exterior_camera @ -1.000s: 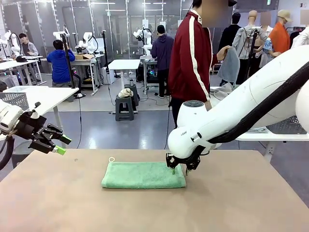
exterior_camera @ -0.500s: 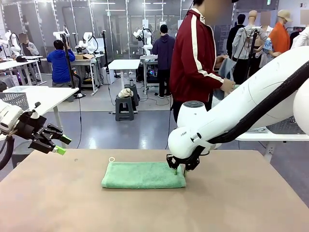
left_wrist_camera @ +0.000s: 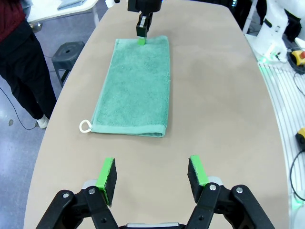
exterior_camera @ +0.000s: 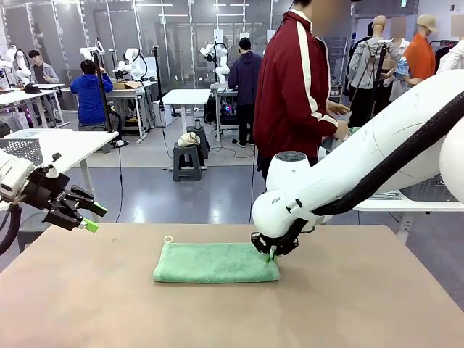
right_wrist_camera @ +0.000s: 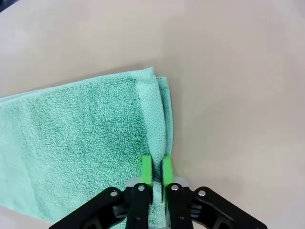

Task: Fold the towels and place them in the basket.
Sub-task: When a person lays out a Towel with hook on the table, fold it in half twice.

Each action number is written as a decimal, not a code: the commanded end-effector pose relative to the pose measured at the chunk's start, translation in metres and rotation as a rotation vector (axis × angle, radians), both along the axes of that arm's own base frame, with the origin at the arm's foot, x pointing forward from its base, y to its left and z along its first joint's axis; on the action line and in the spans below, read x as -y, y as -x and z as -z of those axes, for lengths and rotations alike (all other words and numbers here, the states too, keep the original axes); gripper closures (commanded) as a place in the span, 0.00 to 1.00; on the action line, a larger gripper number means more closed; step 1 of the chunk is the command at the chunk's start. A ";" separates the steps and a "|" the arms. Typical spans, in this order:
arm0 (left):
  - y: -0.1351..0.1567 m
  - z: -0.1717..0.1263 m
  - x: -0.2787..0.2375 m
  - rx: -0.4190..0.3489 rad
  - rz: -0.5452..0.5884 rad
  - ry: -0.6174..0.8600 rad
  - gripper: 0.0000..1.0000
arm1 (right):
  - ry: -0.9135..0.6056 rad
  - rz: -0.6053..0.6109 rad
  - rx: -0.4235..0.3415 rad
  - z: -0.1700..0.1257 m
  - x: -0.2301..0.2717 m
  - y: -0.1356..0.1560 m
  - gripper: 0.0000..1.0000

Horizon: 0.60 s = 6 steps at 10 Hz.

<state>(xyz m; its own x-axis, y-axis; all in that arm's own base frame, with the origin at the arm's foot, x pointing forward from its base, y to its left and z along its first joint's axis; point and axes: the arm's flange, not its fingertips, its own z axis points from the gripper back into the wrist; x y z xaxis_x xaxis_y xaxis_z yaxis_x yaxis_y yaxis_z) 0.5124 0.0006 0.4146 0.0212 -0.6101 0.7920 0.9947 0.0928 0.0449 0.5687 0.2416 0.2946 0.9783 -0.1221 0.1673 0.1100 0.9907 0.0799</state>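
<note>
A mint green towel (exterior_camera: 214,262) lies folded lengthwise at the middle of the table, its loop at the far left corner. It also shows in the left wrist view (left_wrist_camera: 136,90) and the right wrist view (right_wrist_camera: 71,133). My right gripper (exterior_camera: 270,254) (right_wrist_camera: 154,169) (left_wrist_camera: 142,36) points down at the towel's right end, shut on the folded edge. My left gripper (exterior_camera: 80,217) (left_wrist_camera: 152,174) hovers open over the table's left edge, well clear of the towel, with nothing between its fingers. A grey lattice-sided basket (exterior_camera: 22,150) sits on the white side table at far left.
A person in a red jacket (exterior_camera: 293,87) stands at the table's far side, turned toward a side table on the right. A similar lattice piece (exterior_camera: 433,188) shows behind my right arm. Bare tabletop (exterior_camera: 362,290) surrounds the towel.
My right gripper's fingers have shut on the towel's right edge. The person has turned right and lowered a grey cloth. My left arm has not moved.
</note>
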 end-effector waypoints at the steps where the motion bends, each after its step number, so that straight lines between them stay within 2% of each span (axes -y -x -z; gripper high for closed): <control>1: 0.001 0.000 0.000 -0.006 0.002 -0.007 0.24 | 0.011 0.043 -0.007 0.004 -0.003 -0.004 1.00; 6: 0.001 0.000 0.000 -0.006 0.002 -0.007 0.24 | 0.031 0.031 -0.023 -0.001 0.028 -0.002 1.00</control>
<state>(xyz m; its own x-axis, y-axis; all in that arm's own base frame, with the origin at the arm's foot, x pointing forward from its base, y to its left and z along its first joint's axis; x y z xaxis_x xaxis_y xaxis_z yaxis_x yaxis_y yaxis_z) 0.5124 0.0006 0.4146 0.0212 -0.6101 0.7920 0.9947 0.0928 0.0449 0.5730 0.2259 0.2952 0.9767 -0.1465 0.1569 0.1371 0.9881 0.0691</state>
